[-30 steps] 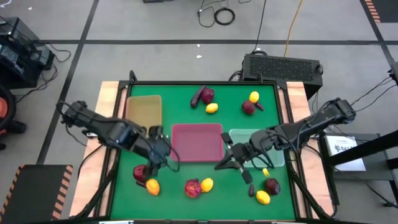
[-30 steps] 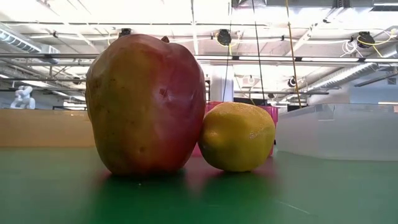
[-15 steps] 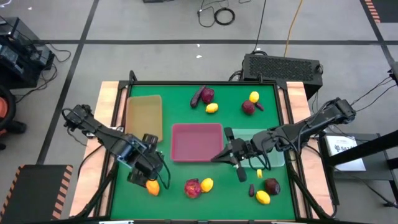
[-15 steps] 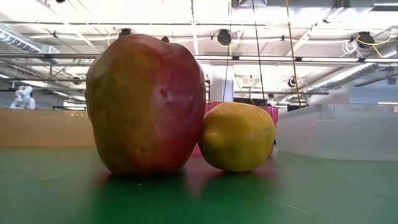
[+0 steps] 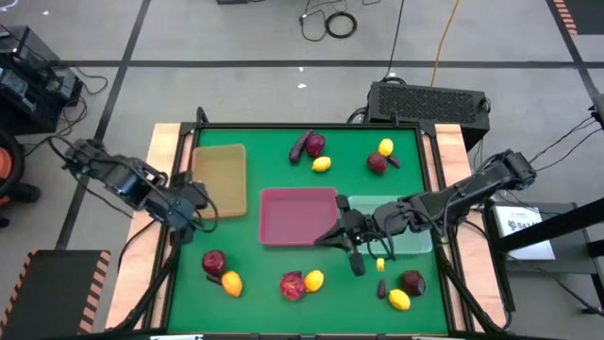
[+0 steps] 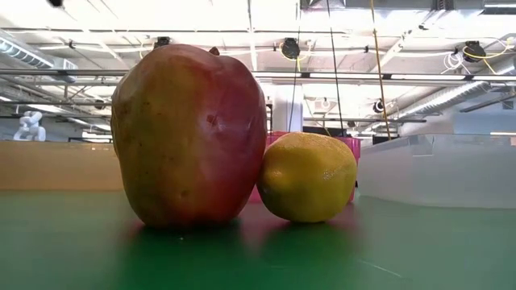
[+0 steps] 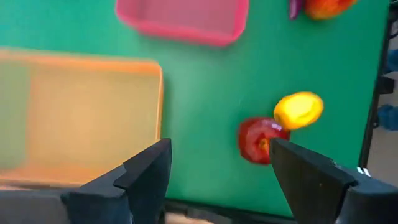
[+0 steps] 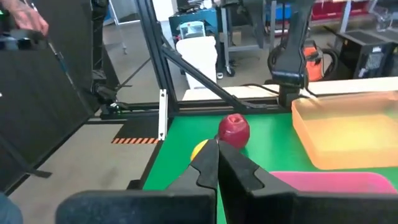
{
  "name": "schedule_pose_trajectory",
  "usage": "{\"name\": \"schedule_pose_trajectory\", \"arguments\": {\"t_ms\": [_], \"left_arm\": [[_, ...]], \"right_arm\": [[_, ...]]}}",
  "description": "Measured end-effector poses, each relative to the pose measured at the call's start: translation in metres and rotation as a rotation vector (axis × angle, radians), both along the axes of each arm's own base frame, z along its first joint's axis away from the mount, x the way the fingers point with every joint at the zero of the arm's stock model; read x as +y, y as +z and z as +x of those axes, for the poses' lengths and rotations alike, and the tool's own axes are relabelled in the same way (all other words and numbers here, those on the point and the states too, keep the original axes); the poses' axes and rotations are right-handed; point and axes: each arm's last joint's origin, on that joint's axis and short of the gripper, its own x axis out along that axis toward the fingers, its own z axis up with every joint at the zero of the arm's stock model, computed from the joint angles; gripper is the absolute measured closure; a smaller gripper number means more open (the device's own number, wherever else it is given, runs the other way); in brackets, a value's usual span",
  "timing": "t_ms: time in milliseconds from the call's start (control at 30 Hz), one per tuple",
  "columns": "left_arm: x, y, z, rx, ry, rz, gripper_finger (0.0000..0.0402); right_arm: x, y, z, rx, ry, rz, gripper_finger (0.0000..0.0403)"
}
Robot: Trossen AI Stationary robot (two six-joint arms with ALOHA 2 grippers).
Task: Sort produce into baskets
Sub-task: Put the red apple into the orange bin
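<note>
Three baskets sit on the green worktop point(image 5: 283, 161), and none seems to hold fruit yet: the tan basket point(image 5: 219, 178) at about 10 o'clock, the pink basket point(image 5: 298, 215) in the middle, and the clear basket point(image 5: 389, 219) at 3 o'clock, partly hidden by the right arm. All the fruit lies loose, some at 12 o'clock and some at 6 o'clock. The left end effector point(image 5: 193, 210) hangs wide and empty beside the tan basket, so the red apple point(image 5: 214, 262) at 7 o'clock might roll away if nudged. The right end effector point(image 5: 332, 236), pinched tight on nothing, hangs at the pink basket's edge and could bump it.
</note>
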Motion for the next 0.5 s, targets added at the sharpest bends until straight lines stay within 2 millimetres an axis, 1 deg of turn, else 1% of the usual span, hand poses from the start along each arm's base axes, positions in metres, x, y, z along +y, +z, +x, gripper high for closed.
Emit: {"name": "schedule_pose_trajectory", "arguments": {"t_ms": [100,167,267,367,500], "left_arm": [[0.001,-0.013,-0.005,0.019,0.002,-0.014,0.0128],[0.0,-0.021,-0.003,0.02,-0.018,-0.011,0.0127],[-0.002,-0.032,0.001,0.057,0.003,0.0,0.012],[-0.005,-0.04,0.005,0.081,-0.03,0.023,0.0103],[-0.006,-0.043,0.01,0.087,-0.032,0.015,0.0075]], "right_arm": [[0.002,-0.003,0.004,0.003,0.001,0.013,0.0403],[0.002,-0.003,0.004,-0.005,-0.001,0.031,0.0403],[0.002,-0.002,0.004,-0.01,-0.005,0.046,0.0403],[0.002,-0.002,0.004,-0.007,-0.007,0.048,0.0403],[0.002,-0.002,0.004,-0.001,-0.013,0.075,0.0403]]}}
